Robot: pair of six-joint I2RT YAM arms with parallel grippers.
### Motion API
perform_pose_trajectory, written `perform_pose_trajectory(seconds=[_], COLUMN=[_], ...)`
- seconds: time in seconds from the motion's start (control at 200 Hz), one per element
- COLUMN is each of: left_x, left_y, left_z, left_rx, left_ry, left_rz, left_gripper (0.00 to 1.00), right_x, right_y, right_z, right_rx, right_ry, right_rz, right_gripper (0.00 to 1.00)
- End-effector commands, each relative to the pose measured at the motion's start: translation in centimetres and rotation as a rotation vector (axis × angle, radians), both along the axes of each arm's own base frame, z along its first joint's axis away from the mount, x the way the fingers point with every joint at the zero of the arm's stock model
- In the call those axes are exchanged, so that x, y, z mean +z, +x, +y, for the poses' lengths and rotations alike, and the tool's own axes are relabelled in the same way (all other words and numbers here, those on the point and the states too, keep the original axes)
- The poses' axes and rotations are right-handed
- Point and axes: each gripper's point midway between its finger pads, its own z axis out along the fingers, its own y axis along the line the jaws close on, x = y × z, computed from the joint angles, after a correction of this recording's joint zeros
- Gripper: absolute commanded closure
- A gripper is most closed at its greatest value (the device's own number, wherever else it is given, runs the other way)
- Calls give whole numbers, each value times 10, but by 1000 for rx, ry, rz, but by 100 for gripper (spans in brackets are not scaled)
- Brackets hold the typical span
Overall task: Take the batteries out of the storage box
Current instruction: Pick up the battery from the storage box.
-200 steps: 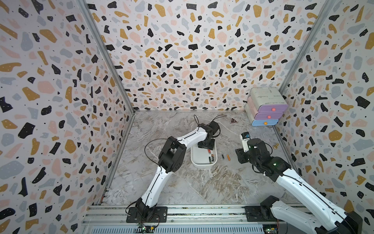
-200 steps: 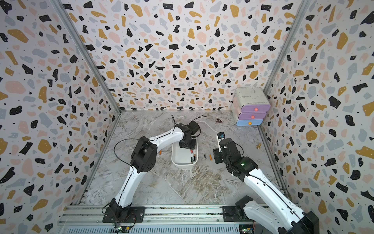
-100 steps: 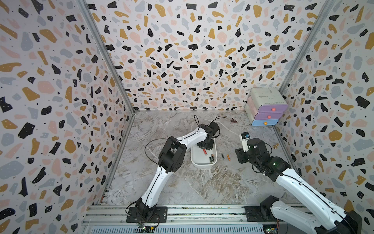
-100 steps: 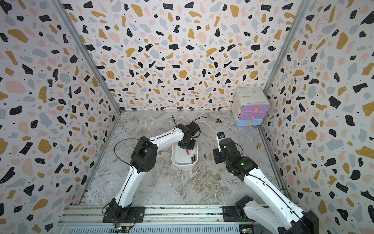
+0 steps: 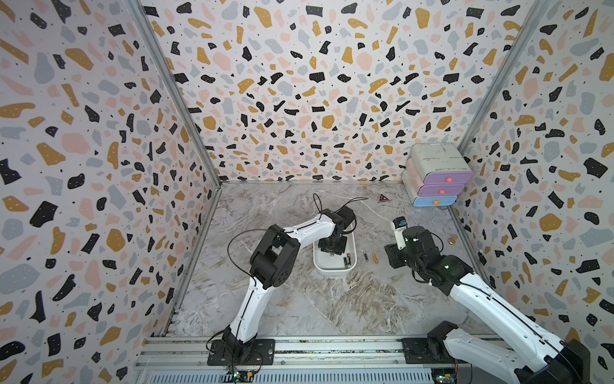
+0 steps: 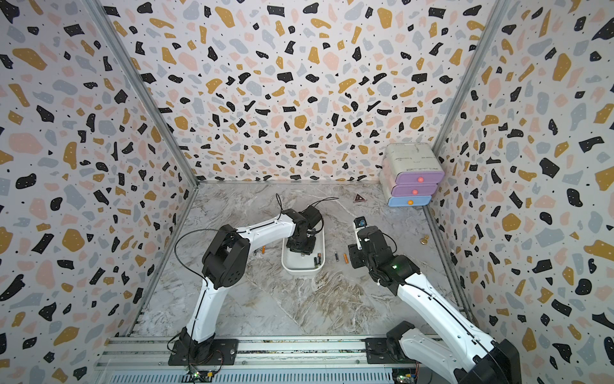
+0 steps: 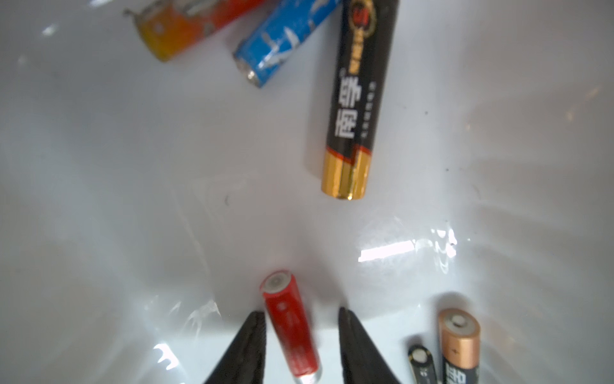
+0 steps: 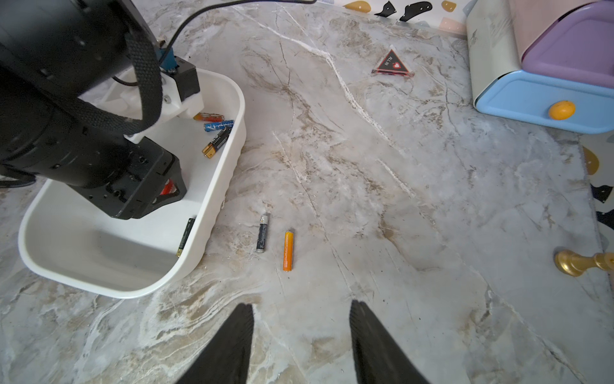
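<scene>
Marble-veined table (image 5: 332, 309) boxed in by terrazzo-print walls (image 5: 299, 99), with a pastel drawer unit (image 5: 435, 176) in the far right corner. White storage box (image 8: 229, 173) mid-table holds orange-red battery (image 7: 186, 30), blue battery (image 7: 279, 43), black-and-gold battery (image 7: 357, 99) and more; black battery (image 8: 262, 237) and orange battery (image 8: 288, 246) lie on the table near it. Left gripper (image 7: 300, 311) inside box, jaws narrowly parted astride red battery (image 7: 289, 325), hold unclear; right gripper (image 8: 300, 304) above table, jaws spread apart, holding nothing.

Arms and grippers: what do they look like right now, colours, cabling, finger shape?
Both the left arm and right arm have glossy white links with black joint housings. A thin black cable loops along the left arm; a green light glows on the right. The left gripper and right gripper have matte black fingers tapering to points.
</scene>
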Motion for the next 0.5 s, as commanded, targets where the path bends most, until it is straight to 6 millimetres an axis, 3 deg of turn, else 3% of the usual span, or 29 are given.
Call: perform_pose_trajectory(seconds=[0.0,0.2,0.28,0.36,0.496], left_x=[-19,-20,-14,-2,34], left_y=[-17,-11,-7,-4,1], left_z=[-7,-8,-7,-7,-6], left_rx=[-17,-37,-47,-54,-70], left_ry=[-10,3,12,7,-16], left_rz=[73,53,33,7,-61], left_gripper=[69,86,88,94,96], right_x=[18,17,16,14,13], right_y=[5,2,1,1,2], right_z=[1,-3,-4,-4,-2], right_rx=[-3,-6,-7,-5,-4], right_ry=[15,1,-1,-4,-1], right_rz=[-49,-53,-47,-44,-42], right_gripper=[47,47,47,47,46])
